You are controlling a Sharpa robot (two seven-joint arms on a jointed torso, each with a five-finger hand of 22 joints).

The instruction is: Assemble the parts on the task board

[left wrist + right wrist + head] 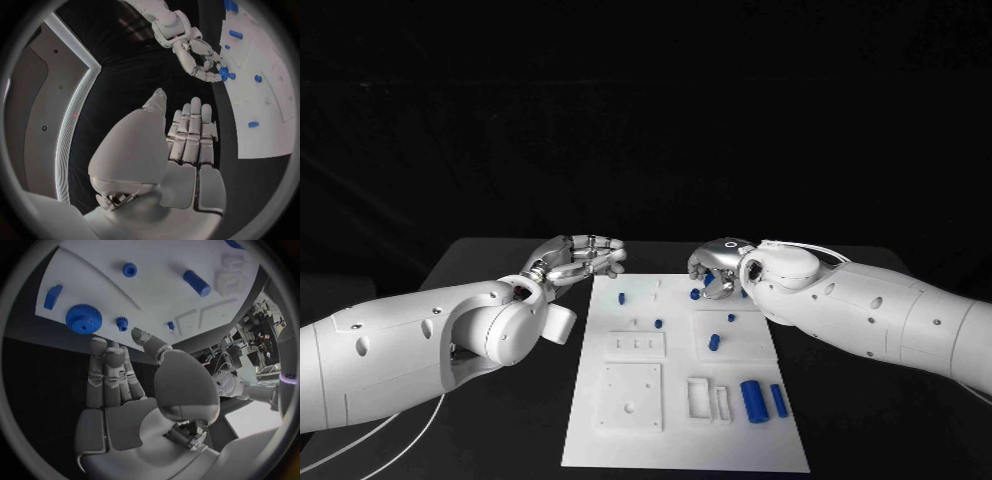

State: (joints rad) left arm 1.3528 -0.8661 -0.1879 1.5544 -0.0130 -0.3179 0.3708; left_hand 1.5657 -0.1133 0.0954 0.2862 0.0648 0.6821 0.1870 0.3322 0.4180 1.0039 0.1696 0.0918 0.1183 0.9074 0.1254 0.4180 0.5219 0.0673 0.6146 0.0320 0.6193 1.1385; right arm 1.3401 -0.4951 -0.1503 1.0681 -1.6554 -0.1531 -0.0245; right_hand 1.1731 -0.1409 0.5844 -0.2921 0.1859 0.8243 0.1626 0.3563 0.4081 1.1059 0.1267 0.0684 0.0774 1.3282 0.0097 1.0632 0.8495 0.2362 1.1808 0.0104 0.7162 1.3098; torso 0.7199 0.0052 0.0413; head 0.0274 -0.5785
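While both hands hover at the far end of the task board (682, 455), nothing is held yet. The right hand (720, 262) sits over the board's far right corner, fingers curled, side by side, palm bare in the right wrist view (115, 390). The left hand (578, 258) is just off the board's far left edge, over the black worktop (488, 262); its fingers are also partly curled and together with nothing in them (190, 137).

Key relation: the blue gear (83, 318) lies on the board just ahead of the right hand's fingertips (100, 347), with a small blue peg (122, 323) beside it. The right hand is clearly nearer; the left would have to cross onto the board. Other parts lie well apart toward the near end: a blue cylinder (753, 400) with its long axis along the board's length, and a slimmer blue piece (779, 400) beside it.

Judgement: task barely started; next move likely a short reach forward and down by the right hand onto the gear.
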